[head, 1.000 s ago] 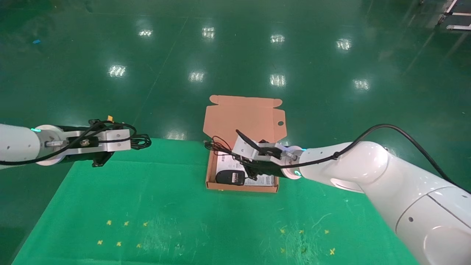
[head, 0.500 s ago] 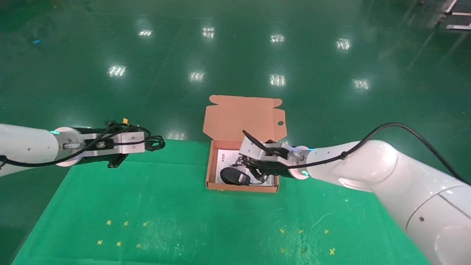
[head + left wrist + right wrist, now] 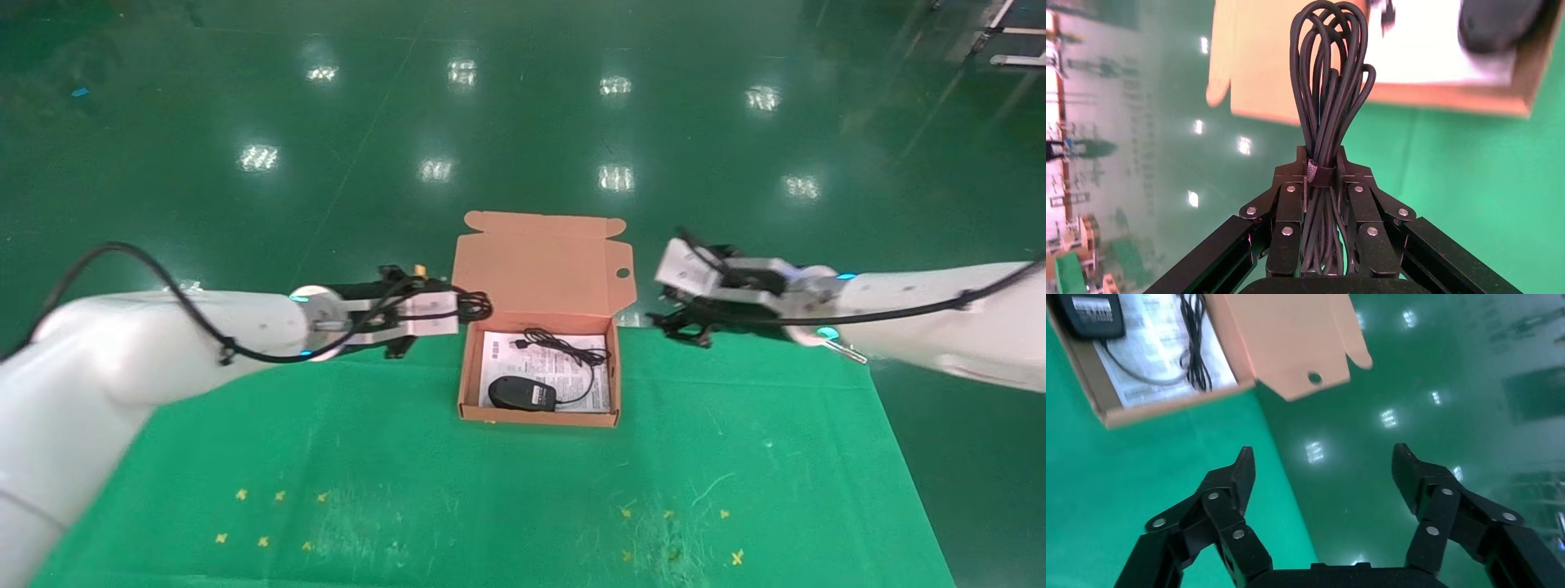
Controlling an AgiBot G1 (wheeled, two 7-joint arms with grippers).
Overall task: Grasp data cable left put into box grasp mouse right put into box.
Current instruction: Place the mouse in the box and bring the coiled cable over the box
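Note:
The orange-brown box lies open on the green cloth, with its lid standing at the far side. The black mouse lies inside on the white sheet, and its thin cord is looped behind it. My left gripper is shut on the data cable, a black bundle held at its middle band, just off the box's left far corner. Its loops point towards the box. My right gripper is open and empty, to the right of the box, at the table's far edge.
The green cloth has small yellow cross marks near its front, left and right. Shiny green floor lies beyond the table's far edge. The lid has a round hole.
My right gripper has let go of the mouse in the box and drawn back to the right, open. My left arm has carried the data cable rightwards up to the box.

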